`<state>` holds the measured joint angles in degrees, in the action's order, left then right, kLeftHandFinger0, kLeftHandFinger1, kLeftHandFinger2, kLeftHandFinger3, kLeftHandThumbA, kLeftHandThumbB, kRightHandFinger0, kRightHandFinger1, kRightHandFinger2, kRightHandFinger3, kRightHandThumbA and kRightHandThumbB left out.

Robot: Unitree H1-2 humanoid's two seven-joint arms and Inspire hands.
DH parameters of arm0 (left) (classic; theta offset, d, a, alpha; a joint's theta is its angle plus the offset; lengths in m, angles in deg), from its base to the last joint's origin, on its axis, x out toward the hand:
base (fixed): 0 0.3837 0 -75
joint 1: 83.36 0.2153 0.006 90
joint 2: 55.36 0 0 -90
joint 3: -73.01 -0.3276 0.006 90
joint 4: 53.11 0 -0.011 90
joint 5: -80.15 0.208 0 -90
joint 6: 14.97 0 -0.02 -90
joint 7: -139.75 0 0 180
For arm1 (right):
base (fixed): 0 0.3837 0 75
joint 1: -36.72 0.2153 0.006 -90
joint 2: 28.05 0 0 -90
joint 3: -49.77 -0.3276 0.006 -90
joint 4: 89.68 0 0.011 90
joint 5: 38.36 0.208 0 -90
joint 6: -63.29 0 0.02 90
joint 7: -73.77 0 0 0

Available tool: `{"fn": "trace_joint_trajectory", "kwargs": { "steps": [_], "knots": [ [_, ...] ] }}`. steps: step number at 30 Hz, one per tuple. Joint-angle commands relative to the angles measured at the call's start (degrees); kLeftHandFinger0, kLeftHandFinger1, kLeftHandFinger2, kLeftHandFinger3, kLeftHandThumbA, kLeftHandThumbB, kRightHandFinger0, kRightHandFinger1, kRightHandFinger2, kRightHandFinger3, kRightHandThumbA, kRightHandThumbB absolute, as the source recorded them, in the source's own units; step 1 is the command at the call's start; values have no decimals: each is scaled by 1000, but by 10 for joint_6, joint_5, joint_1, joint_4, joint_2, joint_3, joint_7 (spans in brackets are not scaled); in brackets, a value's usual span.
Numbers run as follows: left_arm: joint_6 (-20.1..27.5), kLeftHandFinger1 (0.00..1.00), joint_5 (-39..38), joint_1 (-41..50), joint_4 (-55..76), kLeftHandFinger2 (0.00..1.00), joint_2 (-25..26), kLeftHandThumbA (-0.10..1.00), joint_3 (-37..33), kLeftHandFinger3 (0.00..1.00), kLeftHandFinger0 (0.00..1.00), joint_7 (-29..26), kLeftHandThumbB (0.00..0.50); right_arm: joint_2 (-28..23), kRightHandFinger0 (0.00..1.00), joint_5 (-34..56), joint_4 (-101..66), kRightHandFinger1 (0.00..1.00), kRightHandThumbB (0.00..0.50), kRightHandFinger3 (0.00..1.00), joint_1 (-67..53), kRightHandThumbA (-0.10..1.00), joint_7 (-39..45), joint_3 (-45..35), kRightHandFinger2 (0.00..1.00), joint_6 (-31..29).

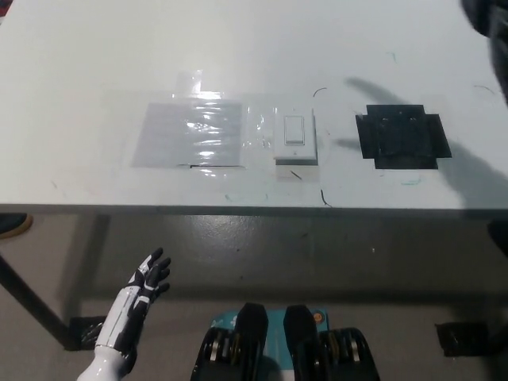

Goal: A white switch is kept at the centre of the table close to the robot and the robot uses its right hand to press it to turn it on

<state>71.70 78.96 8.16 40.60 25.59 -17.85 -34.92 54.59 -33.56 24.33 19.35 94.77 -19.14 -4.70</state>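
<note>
**Desk:** Any writing or labels you can read?

**Me:** None that I can make out. The white table point(79, 63) carries only a few short pen-like marks and faint teal scuffs; nothing legible on the switch plate either.

**Desk:** How does the switch look?

**Me:** The white switch point(294, 136) is a rectangular wall-plate with an upright rocker in its middle. It lies flat, roughly at the centre of my view, near the table's front edge. I can't tell from here whether the rocker is on or off. Just beside it at 9 o'clock lies a clear plastic sheet point(190, 133), glossy with glare, its edge running right up to the plate. Well apart at 3 o'clock is a black tape patch point(402, 136), squarish with notched corners.

**Desk:** Any containers?

**Me:** I see none on the table.

**Desk:** Hands?

**Me:** My left hand point(148, 276) rests below the table edge at 7 o'clock from the switch, fingers spread, holding nothing. The right arm point(488, 24) shows only as a dark blurred shape at the top right corner, about 2 o'clock from the switch and well apart from it; I cannot tell the state of that hand. A soft shadow falls across the table from the tape patch toward the right edge.
</note>
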Motion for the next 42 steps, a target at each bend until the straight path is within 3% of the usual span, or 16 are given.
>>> {"fn": "trace_joint_trajectory", "kwargs": {
  "steps": [1,3,9,15,20,21,26,30,31,42],
  "knots": [
    [7,1000,-5,3,13,1000,3,878,-2,1000,1000,8,0,13,1000,-88,74,1000,295,1000,85,1000,90,88,1000,4],
    [4,1000,-4,4,15,1000,3,876,-2,1000,1000,8,10,21,1000,-101,92,1000,261,1000,86,1000,101,115,1000,-12],
    [14,1000,3,7,13,1000,0,863,-4,1000,1000,4,18,42,1000,-122,112,1000,242,1000,67,1000,99,135,1000,-17],
    [17,1000,9,3,15,1000,3,834,-3,1000,1000,1,23,57,1000,-133,115,1000,272,1000,45,1000,98,118,1000,18],
    [14,1000,11,7,17,1000,2,846,-2,1000,1000,-1,30,66,1000,-149,146,1000,256,1000,35,1000,113,128,1000,-42],
    [13,1000,8,8,16,1000,1,844,-1,1000,1000,0,24,69,1000,-154,153,1000,279,1000,33,1000,114,130,1000,-52],
    [16,1000,9,8,12,1000,2,849,-2,1000,1000,1,23,83,1000,-177,164,1000,295,1000,21,1000,124,145,1000,-54],
    [21,1000,9,10,11,1000,2,843,-3,1000,1000,2,16,89,1000,-197,176,1000,289,1000,2,1000,120,157,1000,-86],
    [21,1000,10,9,10,1000,1,834,-3,1000,1000,0,10,85,1000,-195,165,1000,256,1000,-7,1000,127,157,1000,-105],
    [11,1000,9,10,18,1000,0,817,-3,1000,1000,2,15,95,1000,-245,174,1000,278,1000,-30,1000,135,179,1000,-101]
  ]
}}
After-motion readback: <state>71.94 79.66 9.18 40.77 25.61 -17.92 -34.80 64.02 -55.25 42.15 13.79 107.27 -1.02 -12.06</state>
